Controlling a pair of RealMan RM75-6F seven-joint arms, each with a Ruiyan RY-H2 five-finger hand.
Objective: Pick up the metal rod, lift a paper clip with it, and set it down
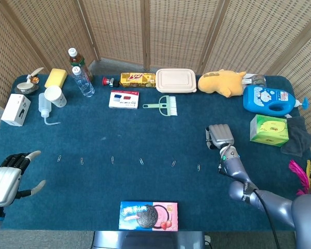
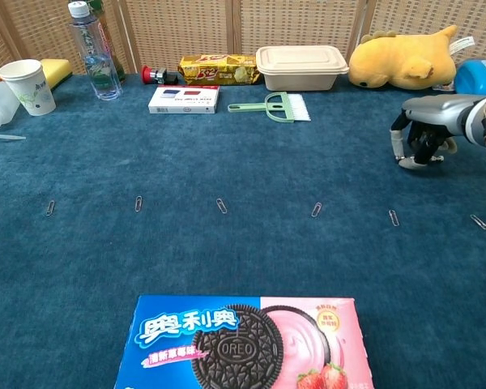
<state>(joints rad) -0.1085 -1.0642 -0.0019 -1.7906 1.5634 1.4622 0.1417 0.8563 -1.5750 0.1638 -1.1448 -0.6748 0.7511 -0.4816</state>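
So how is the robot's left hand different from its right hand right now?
The left hand hangs at the table's near left edge, fingers spread, palm side down; the right hand is over the blue cloth on the right, fingers curled downward. The left hand shows only in the head view; the right hand shows in both views. Neither plainly holds anything, though the right hand's fingers hide what is beneath them.
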